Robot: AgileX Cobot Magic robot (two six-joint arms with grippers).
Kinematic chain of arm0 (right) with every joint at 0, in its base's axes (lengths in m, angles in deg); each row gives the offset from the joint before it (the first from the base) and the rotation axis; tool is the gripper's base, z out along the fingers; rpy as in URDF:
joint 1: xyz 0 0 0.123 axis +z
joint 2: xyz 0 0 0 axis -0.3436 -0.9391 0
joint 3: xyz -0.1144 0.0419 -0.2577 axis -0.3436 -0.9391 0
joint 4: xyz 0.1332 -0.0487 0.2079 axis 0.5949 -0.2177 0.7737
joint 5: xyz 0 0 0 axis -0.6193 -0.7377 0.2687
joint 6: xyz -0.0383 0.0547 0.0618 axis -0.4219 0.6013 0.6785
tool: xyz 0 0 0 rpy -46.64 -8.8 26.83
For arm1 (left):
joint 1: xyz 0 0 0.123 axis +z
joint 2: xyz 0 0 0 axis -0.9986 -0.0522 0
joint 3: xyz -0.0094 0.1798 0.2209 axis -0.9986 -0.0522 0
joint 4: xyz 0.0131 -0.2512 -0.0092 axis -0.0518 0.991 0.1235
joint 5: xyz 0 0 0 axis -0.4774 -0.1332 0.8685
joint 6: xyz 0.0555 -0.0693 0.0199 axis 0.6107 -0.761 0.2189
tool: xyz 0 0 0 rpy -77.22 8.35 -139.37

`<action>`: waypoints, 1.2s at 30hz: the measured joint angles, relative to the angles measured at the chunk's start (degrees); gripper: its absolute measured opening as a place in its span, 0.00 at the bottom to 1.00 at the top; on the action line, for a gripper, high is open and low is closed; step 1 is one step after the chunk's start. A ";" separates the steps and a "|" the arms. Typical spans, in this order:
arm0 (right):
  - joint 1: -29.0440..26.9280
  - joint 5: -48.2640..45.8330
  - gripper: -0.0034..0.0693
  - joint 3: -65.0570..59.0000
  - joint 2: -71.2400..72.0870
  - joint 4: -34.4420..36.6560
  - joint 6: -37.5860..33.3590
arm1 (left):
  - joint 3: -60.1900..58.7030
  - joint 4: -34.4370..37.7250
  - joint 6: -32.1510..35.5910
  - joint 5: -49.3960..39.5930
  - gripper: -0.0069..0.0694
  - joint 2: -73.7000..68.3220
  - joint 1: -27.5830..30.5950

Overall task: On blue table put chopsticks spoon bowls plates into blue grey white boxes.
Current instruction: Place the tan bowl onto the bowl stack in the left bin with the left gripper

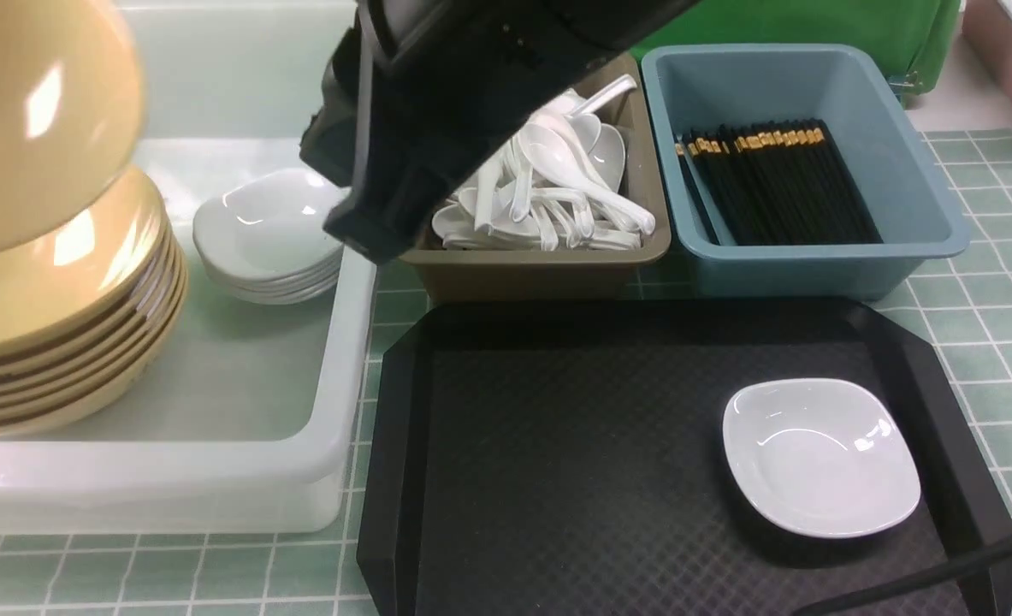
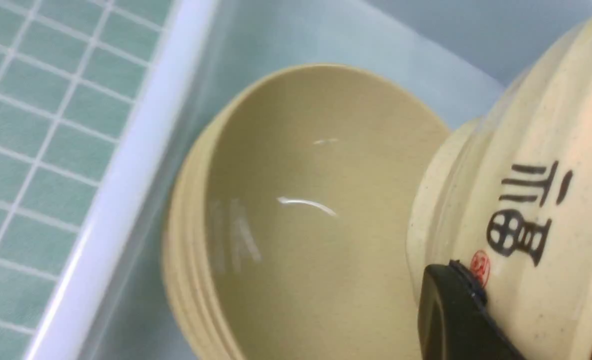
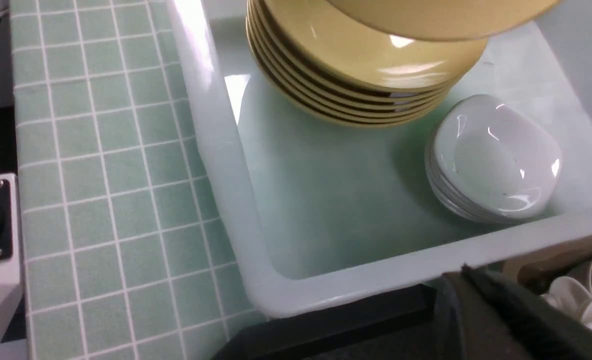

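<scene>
Front: my held bowl point(image 1: 44, 120) hangs over the bowl stack point(image 1: 69, 342) in the white tub point(image 1: 334, 368). The spoons point(image 1: 557, 188) and chopsticks point(image 1: 779, 184) are binned, and one plate point(image 1: 818, 458) waits on the tray point(image 1: 557, 445).
Left wrist: my left gripper point(image 2: 516, 330) pinches that bowl's rim.
Right wrist: whether my right gripper point(image 3: 496, 320) is open, I cannot tell.

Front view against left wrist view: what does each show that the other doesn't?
Front only: the tray with one plate, the spoons in the grey bin, the chopsticks in the blue bin, and stacked plates. Left wrist only: the black character and red seal on the held bowl's outside, with a black finger against it. Both: the bowl stack in the white tub, the held bowl above it, and the tiled table.
</scene>
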 joint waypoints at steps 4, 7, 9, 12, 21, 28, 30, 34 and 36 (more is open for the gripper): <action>0.17 -1.83 0.11 0.06 0.00 -0.14 -1.05 | -4.87 -1.72 -0.42 3.52 0.10 -1.97 -1.90; 0.17 -2.34 0.11 0.06 0.00 -0.58 -1.19 | -5.75 -3.99 -0.42 4.09 0.10 -3.64 -3.61; 0.17 -2.80 0.11 0.06 0.00 -0.58 -1.19 | -5.90 -7.39 -0.49 5.05 0.11 -5.73 -5.60; 0.12 -3.33 0.11 0.06 0.00 -0.58 -1.19 | -5.90 -11.82 -0.84 5.90 0.18 -7.34 -7.01; -0.50 -6.33 0.11 0.06 0.00 -0.85 -1.25 | -5.58 -14.00 -4.04 7.68 0.66 -7.96 -7.92; -3.86 -9.14 0.11 0.06 0.18 -2.22 -1.03 | 3.95 -16.09 -8.14 2.05 0.89 -7.20 -7.99; -5.17 -9.76 0.11 0.06 0.18 -2.34 -0.88 | 7.29 -15.59 -9.46 -0.30 0.89 -6.53 -8.34; -8.41 -10.08 0.11 0.06 0.56 -3.01 0.89 | 12.67 -12.76 -10.25 -1.94 0.87 -4.14 -15.63; -10.10 -10.14 0.11 0.06 1.25 -3.66 2.46 | 13.31 -10.67 -9.16 -2.29 0.85 -3.68 -22.57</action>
